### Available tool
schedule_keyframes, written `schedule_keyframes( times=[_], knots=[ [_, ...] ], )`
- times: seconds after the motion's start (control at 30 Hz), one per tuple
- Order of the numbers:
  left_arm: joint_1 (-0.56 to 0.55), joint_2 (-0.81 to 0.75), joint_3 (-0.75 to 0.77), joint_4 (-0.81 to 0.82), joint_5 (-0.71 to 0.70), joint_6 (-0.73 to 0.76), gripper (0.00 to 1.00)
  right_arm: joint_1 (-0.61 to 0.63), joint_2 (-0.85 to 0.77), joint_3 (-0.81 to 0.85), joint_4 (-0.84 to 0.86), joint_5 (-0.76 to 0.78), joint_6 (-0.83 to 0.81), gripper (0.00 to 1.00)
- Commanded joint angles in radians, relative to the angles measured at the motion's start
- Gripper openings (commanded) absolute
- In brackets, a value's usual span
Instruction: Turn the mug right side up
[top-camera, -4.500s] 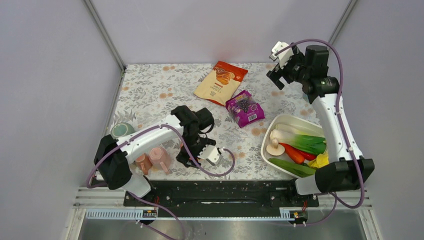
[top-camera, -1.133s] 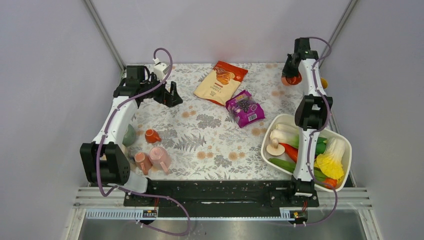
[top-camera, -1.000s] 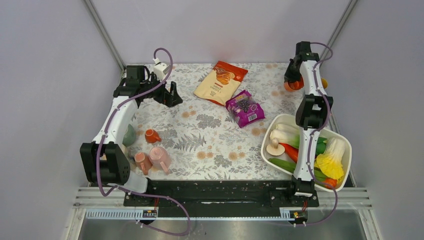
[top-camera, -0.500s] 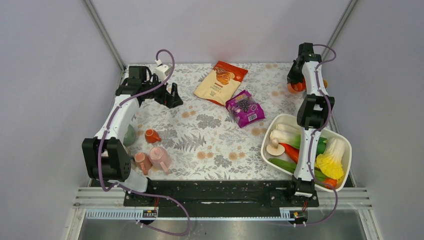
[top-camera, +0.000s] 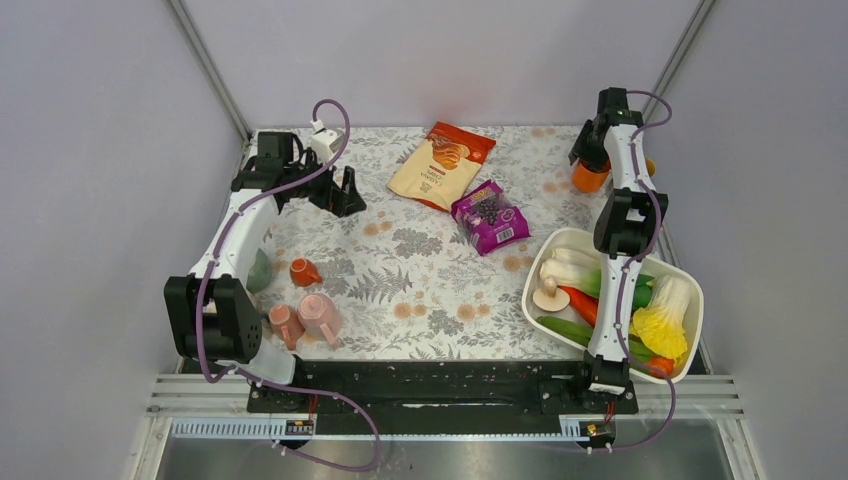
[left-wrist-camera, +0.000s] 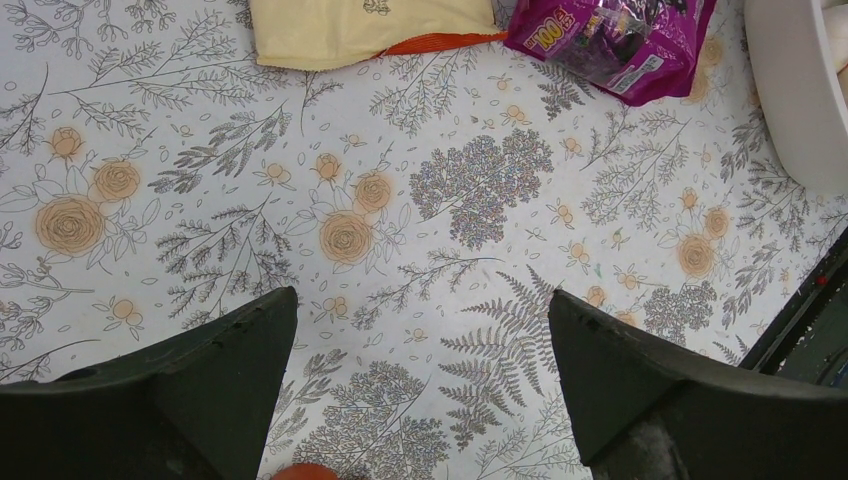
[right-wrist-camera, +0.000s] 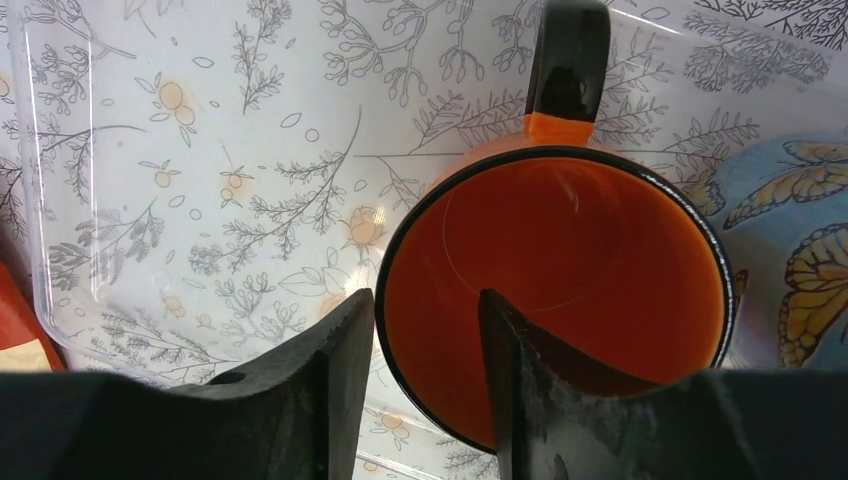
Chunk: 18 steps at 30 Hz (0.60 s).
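The orange mug (top-camera: 590, 177) with a black rim and black handle stands mouth up at the far right of the table. In the right wrist view its open mouth (right-wrist-camera: 560, 250) faces the camera, with the handle (right-wrist-camera: 568, 60) pointing away. My right gripper (top-camera: 590, 158) (right-wrist-camera: 425, 320) straddles the mug's near rim. One finger is outside against the wall, and the other is inside, apart from the wall. My left gripper (top-camera: 340, 195) (left-wrist-camera: 420, 380) is open and empty above the floral cloth at the back left.
A chips bag (top-camera: 441, 163) and a purple packet (top-camera: 489, 216) lie mid-back. A white tray (top-camera: 560, 240) of vegetables sits front right. Two pink cups (top-camera: 320, 315), a small orange cup (top-camera: 303, 271) and a green cup (top-camera: 260, 270) stand front left. The right wall is close to the mug.
The right gripper carried the orange mug a little nearer and lower, and the mug went from tilted to mouth up. The left arm rose a little and moved toward the back.
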Motion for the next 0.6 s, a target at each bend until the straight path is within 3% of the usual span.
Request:
schedule_keyframes(
  times=[0.0,0.13,0.27,0.37,0.47,0.57],
  knots=[
    [0.001,-0.004,0.03,0.023,0.025,0.02,0.99,-0.004,-0.025,0.047,0.032,-0.01,-0.008,0.52],
    [0.0,-0.003,0.036,-0.003,0.048,0.053,0.99,-0.003,-0.067,0.047,0.035,-0.067,-0.037,0.56],
    [-0.026,0.0,0.092,-0.187,0.09,0.238,0.99,0.005,-0.154,0.029,0.043,-0.153,-0.111,0.68],
    [-0.111,-0.002,0.153,-0.45,0.038,0.522,0.98,0.026,-0.252,-0.015,0.045,-0.17,-0.215,0.83],
    [-0.228,-0.011,0.208,-0.831,-0.058,0.967,0.97,0.068,-0.385,-0.091,0.049,-0.181,-0.319,0.97],
    [-0.356,-0.054,0.124,-0.97,-0.214,1.167,0.98,0.12,-0.52,-0.224,0.087,-0.187,-0.377,1.0]
  ],
)
